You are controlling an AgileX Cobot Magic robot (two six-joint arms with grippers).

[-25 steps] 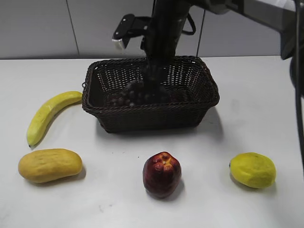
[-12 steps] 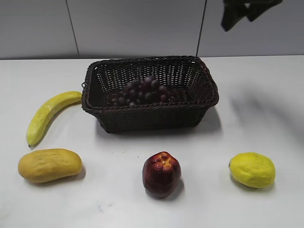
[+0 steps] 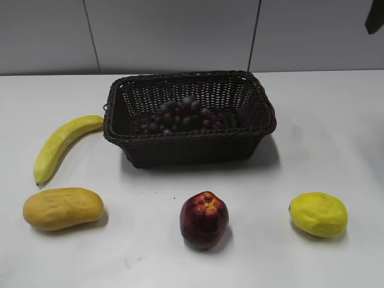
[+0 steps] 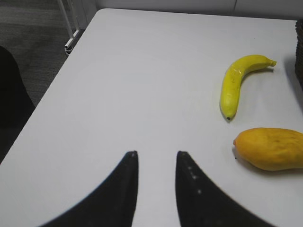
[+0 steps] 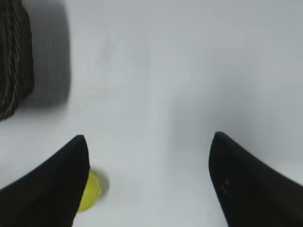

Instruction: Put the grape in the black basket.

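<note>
The white bench [image 3: 336, 120] lies bare along its whole right side and in a broad strip at the front, between the fruit row and the near edge; in the left wrist view its left edge drops off to dark floor, with wide bare surface ahead of the left end effector [image 4: 155, 155]. The grape [image 3: 180, 116] sits inside the black basket [image 3: 189, 150], toward the middle of its floor, a long bunch of small round dark purple-red berries with a dull sheen, lying below the rim. The basket is rectangular, dark woven wicker with flared sides and a braided rim, open mesh on its back wall. A curved smooth yellow banana [image 3: 60, 145] lies just left of it; a plump orange-yellow mango [image 3: 62, 208], a dark red lumpy apple-like fruit [image 3: 204, 219] and a rounded yellow lemon-like fruit [image 3: 318, 214] lie apart from each other in a row in front. The left end effector's two dark fingers stand slightly apart with nothing between them, above bare bench. The right end effector [image 5: 149, 144] is spread wide and empty over bare bench, the basket's corner at the upper left of its view.
</note>
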